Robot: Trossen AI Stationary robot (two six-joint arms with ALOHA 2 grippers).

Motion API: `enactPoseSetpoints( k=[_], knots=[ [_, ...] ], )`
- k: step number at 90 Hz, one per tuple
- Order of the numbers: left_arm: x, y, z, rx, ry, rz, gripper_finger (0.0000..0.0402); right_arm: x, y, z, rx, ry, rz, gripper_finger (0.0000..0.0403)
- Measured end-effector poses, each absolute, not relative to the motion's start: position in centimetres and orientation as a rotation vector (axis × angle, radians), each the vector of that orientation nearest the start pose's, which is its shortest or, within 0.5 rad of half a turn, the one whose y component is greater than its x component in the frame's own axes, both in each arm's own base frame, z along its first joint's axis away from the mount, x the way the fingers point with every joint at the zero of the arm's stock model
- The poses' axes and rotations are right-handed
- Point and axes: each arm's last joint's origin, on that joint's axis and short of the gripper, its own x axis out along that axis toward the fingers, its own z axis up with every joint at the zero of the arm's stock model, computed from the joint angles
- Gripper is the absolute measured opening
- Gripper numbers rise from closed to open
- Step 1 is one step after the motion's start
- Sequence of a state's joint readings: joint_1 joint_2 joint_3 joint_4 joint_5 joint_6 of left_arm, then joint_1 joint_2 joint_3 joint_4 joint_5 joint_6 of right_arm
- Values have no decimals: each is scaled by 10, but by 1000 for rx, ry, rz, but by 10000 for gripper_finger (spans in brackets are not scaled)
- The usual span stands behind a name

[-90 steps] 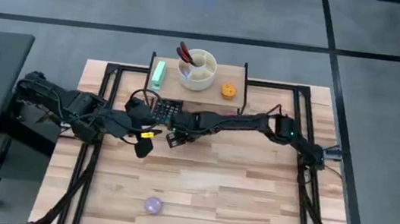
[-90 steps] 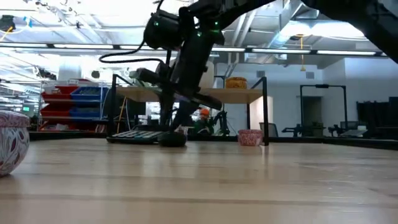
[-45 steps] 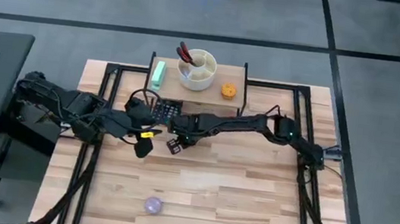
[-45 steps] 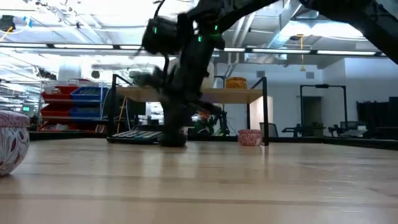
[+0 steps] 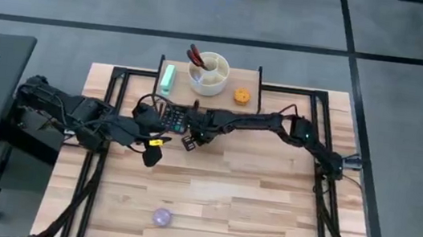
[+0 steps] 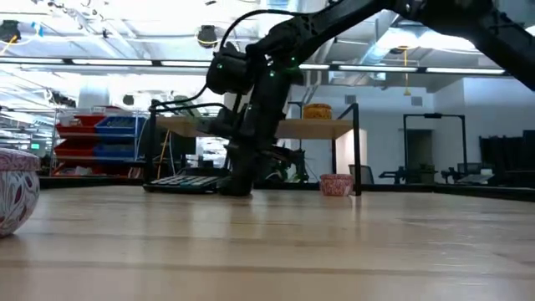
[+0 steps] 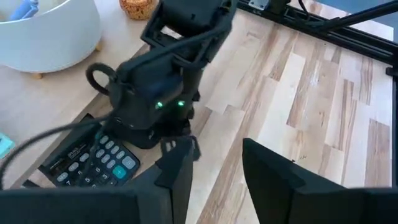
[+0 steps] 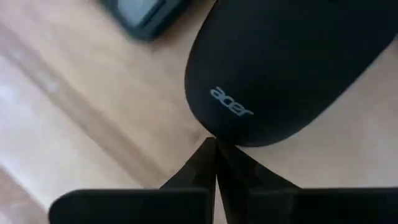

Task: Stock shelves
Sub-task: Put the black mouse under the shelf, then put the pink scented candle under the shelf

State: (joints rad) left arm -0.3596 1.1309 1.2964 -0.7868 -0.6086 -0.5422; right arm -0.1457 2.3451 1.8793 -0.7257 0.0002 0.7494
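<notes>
Near the high view's centre, your right gripper (image 5: 190,141) reaches leftward, fingers pressed together beside a black oval mouse (image 8: 292,62), your left gripper (image 5: 153,154) spread alongside, the light-wood riser shelf (image 5: 244,80) at upper centre.

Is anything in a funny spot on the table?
Yes. A little patterned bowl sits alone near the front edge, far from the shelf where the other things are. A calculator and a black mouse lie on the table too.
</notes>
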Motion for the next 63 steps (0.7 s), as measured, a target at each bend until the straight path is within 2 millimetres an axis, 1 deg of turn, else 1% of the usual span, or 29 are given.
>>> enactPoseSetpoints(
  k=[7, 15, 23, 34, 45, 51, 56, 63],
  knots=[
    [206, -60, 389, -236, 466, 379, 116, 482, -69, 146, 730, 1081, -560, 0],
    [206, -60, 389, -236, 466, 380, 116, 483, -62, 149, 695, 1084, -532, 0],
    [206, -60, 389, -236, 466, 380, 116, 480, -48, 165, 638, 1071, -526, 0],
    [206, -60, 389, -236, 466, 380, 116, 474, -16, 201, 516, 1026, -467, 0],
    [206, -60, 389, -237, 468, 375, 116, 464, 20, 235, 366, 993, -322, 0],
    [206, -60, 388, -242, 474, 360, 116, 458, 39, 252, 298, 975, -217, 0],
    [206, -61, 388, -248, 481, 344, 116, 455, 55, 261, 231, 955, -102, 0],
    [206, -62, 388, -259, 494, 313, 116, 453, 76, 266, 108, 942, 113, 0]
  ],
)
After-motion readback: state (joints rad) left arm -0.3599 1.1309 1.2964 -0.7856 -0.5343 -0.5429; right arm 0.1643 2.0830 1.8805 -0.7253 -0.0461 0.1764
